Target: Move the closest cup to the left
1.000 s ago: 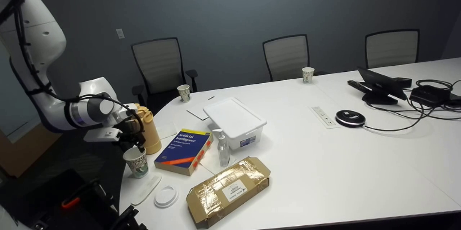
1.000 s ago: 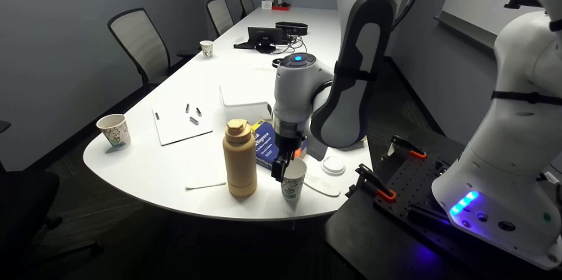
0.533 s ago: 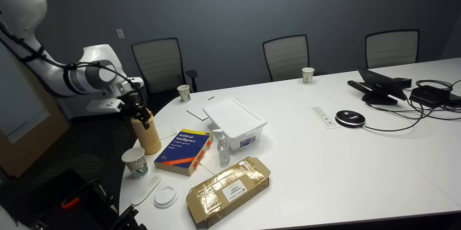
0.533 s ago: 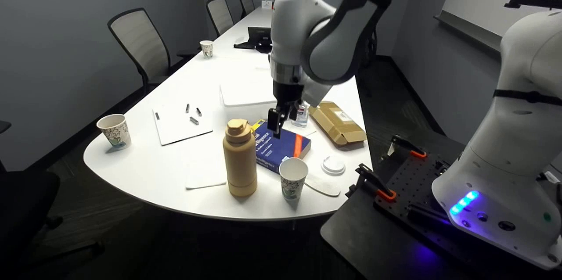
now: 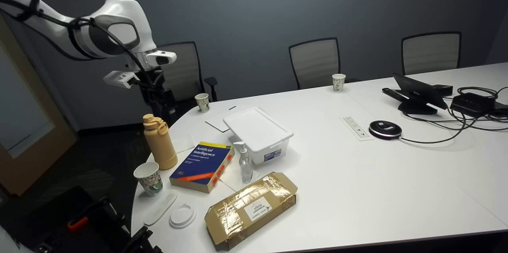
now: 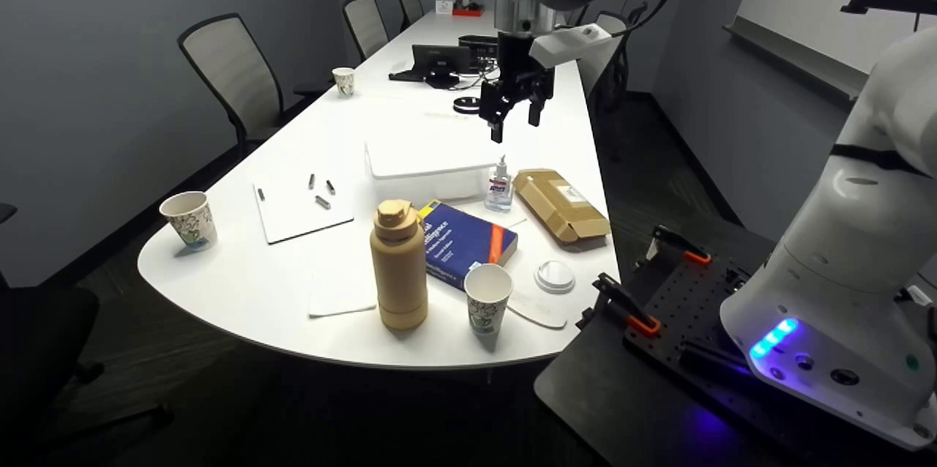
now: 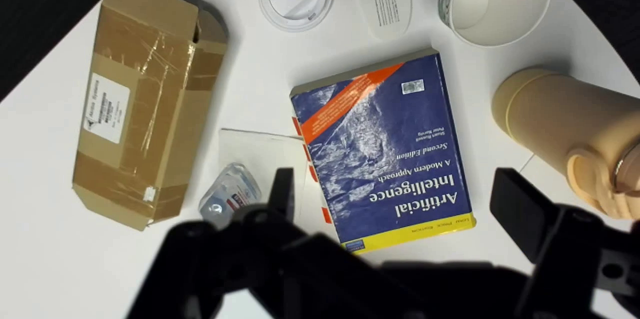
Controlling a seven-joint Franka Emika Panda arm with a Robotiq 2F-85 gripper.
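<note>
The near paper cup, white with a leaf pattern [image 5: 149, 181], stands upright at the table's rounded end, also in an exterior view [image 6: 487, 306] and at the top right of the wrist view [image 7: 500, 1]. It is empty. A tan bottle [image 6: 400, 269] stands beside it. My gripper [image 6: 516, 124] is open and empty, high above the table and apart from the cup. In the wrist view its fingers [image 7: 395, 186] are wide apart over the blue book [image 7: 385, 149]. Two more patterned cups, one at the far edge [image 6: 192, 222] and one farther back [image 6: 344, 82], stand upright.
A white lidded bin [image 5: 258, 130], a pump bottle [image 6: 499, 189] and a cardboard box [image 5: 252, 209] lie beyond the book. A white lid [image 6: 555, 277] and a flat white piece [image 5: 162, 207] lie near the cup. A tablet with pens [image 6: 300, 207] lies toward the far edge.
My gripper was low at the near cup's rim. It has risen and moved away over the table, turning as it went. The cup stays standing in nearly the same place.
</note>
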